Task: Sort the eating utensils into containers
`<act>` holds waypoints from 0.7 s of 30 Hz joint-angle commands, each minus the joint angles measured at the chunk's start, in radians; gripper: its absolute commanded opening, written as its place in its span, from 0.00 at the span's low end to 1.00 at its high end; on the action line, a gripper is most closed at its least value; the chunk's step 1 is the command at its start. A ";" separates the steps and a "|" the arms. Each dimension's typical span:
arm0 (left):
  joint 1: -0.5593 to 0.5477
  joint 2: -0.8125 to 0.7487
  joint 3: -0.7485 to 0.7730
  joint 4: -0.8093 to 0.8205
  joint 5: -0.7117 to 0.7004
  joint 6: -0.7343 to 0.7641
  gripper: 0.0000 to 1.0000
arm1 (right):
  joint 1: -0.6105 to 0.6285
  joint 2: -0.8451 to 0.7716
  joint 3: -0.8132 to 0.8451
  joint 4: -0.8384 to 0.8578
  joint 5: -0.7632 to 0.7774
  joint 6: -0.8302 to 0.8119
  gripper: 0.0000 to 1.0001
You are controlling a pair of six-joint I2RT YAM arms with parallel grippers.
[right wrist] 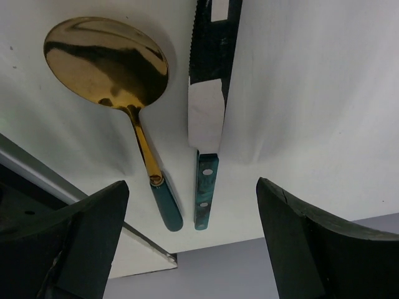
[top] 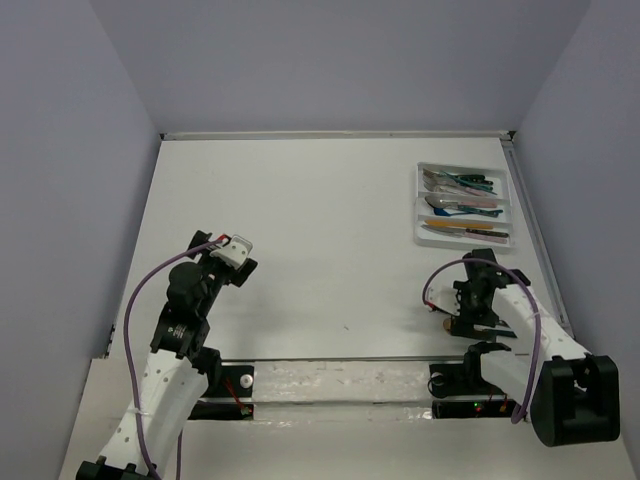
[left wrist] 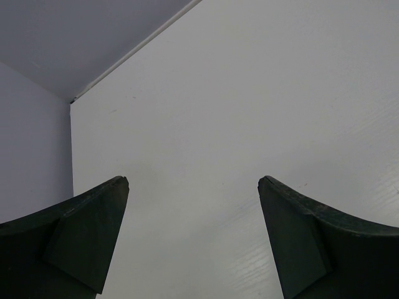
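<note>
Overhead, the white cutlery tray (top: 470, 241) sits at the far right of the white table (top: 320, 230), its compartments holding utensils (top: 462, 205) with teal, pink and orange handles. The left arm (top: 185, 300) stands well left of the tray, and the right arm (top: 505, 315) lies between the tray and the bases. Pale lavender walls (top: 330, 60) close the table in.

Left wrist: the left gripper (left wrist: 193, 180) has its jaws wide apart over bare tabletop.

Right wrist: the right gripper (right wrist: 192, 184) has its jaws spread, gripping nothing. Beneath lie a gold spoon (right wrist: 106, 59) and a knife (right wrist: 209, 112), both teal-handled, just beside each other on the table, outside the tray.
</note>
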 commanded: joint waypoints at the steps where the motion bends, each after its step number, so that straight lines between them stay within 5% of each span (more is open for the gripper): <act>1: -0.009 -0.015 -0.015 0.063 -0.029 -0.002 0.99 | -0.004 0.005 -0.045 0.082 0.013 -0.023 0.86; 9: -0.011 -0.015 -0.016 0.067 -0.043 -0.003 0.99 | -0.004 0.028 -0.076 0.170 0.010 -0.032 0.90; 15: -0.011 -0.012 -0.019 0.077 -0.060 -0.005 0.99 | -0.004 0.067 -0.026 0.201 -0.065 0.000 0.58; 21: -0.011 -0.010 -0.033 0.096 -0.075 0.000 0.99 | -0.004 0.056 -0.027 0.207 -0.066 -0.014 0.48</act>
